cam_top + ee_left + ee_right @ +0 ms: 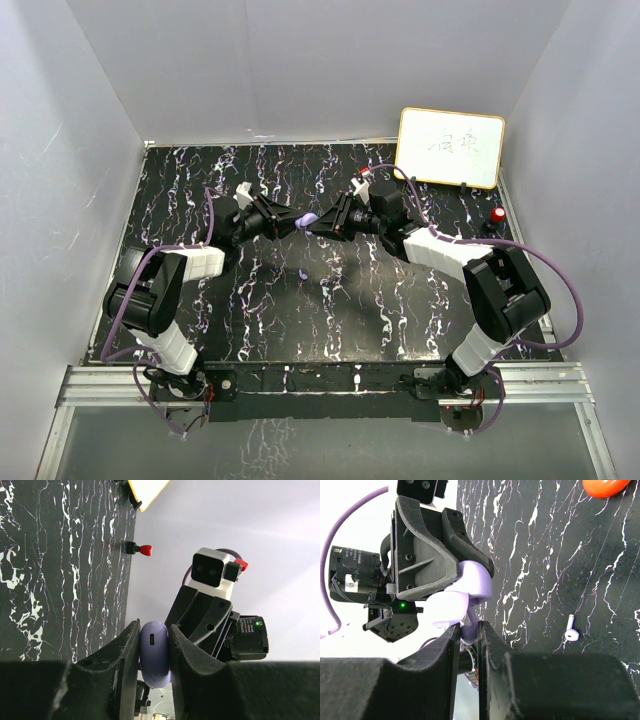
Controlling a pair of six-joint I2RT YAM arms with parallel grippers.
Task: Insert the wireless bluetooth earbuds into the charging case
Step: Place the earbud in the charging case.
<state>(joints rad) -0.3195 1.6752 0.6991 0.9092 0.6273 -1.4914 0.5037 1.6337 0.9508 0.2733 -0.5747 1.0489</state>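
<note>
A lavender earbud (571,630) lies loose on the black, white-veined tabletop (350,310), off to one side of the right fingers (487,645) and well apart from them; seen from above, it sits on the arm-base side of the spot where the two grippers meet. Above the tabletop, the purple charging case (155,660) is clamped edge-on between the left fingers (125,650), its charging port facing the left wrist camera and the left gripper (154,630) closed firmly on both flat sides. From the right wrist the case appears hinged open, showing two pale lobes just beyond the fingertips. The right gripper (468,626) meets it head-on, its fingers drawn almost together on a small lavender piece (466,632) that touches the case; whether that piece is the second earbud or the edge of the lid cannot be told. Farther out, beyond the right fingers and near the tabletop's far right corner, a red rounded object (497,214) rests on the tabletop, and a whiteboard (450,147) with a yellow frame leans against the wall behind it.
</note>
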